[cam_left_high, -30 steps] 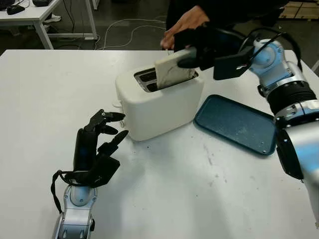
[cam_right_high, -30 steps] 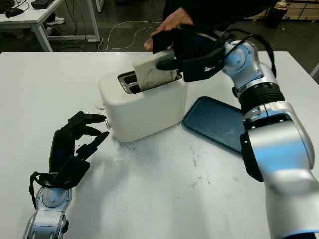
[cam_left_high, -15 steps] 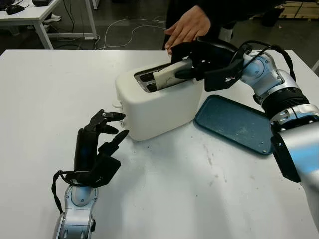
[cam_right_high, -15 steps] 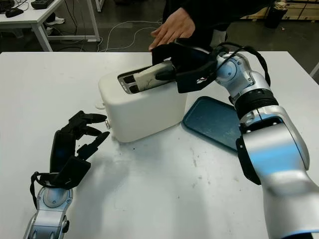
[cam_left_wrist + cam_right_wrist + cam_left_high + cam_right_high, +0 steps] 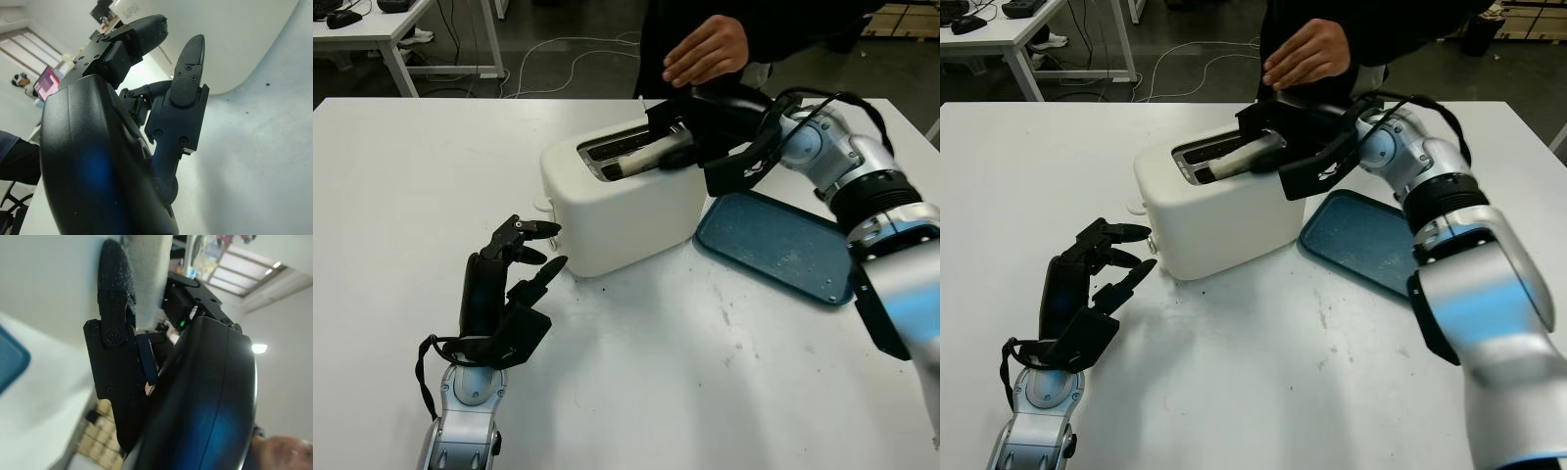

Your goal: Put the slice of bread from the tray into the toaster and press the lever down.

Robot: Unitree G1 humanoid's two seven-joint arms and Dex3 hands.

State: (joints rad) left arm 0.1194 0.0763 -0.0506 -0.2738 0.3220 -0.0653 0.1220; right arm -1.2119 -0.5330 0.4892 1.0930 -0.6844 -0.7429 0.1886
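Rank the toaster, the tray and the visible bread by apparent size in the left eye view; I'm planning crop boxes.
1. toaster
2. tray
3. slice of bread, mostly sunk in the slot under the right hand

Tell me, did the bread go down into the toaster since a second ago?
Yes. The slice of bread has sunk into the white toaster slot; only its top edge shows now, with the right hand on it.

Toaster [image 5: 625, 208] sits mid-table [image 5: 401, 196], tray [image 5: 773, 246] just to its right, bread [image 5: 641, 157] down in a slot, person's hand [image 5: 705, 51] above the far edge.
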